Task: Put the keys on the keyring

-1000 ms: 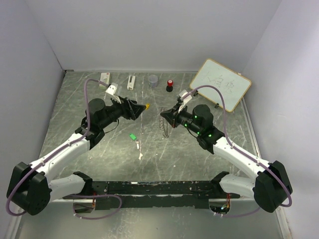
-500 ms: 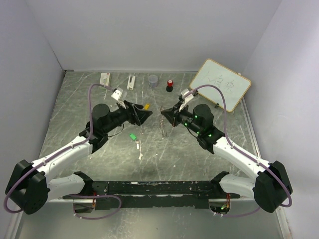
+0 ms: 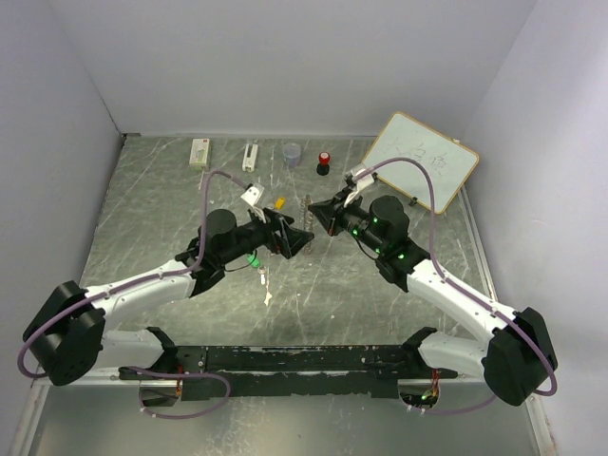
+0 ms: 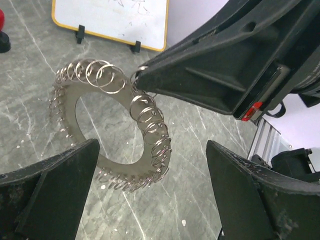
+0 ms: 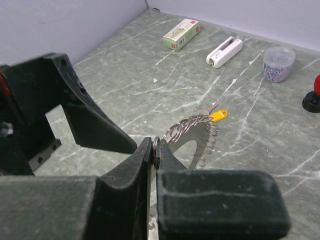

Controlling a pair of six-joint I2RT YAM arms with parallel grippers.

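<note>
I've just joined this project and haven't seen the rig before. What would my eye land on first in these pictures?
The big silver keyring, its rim fringed with little wire loops, stands out at the centre of the top view, pinched at one loop by the shut right gripper. The left gripper faces it with jaws wide open. A yellow-headed key sits by the ring's far edge; whether it is hooked on is unclear.

Your arms are white plastic links (image 3: 142, 285) between black joint housings (image 3: 518, 356), each trailing a looping purple cable (image 3: 415, 171). The right wrist shows green lights (image 3: 373, 226); its black pincer (image 3: 313, 217) bears a small red mark (image 4: 251, 109).
</note>
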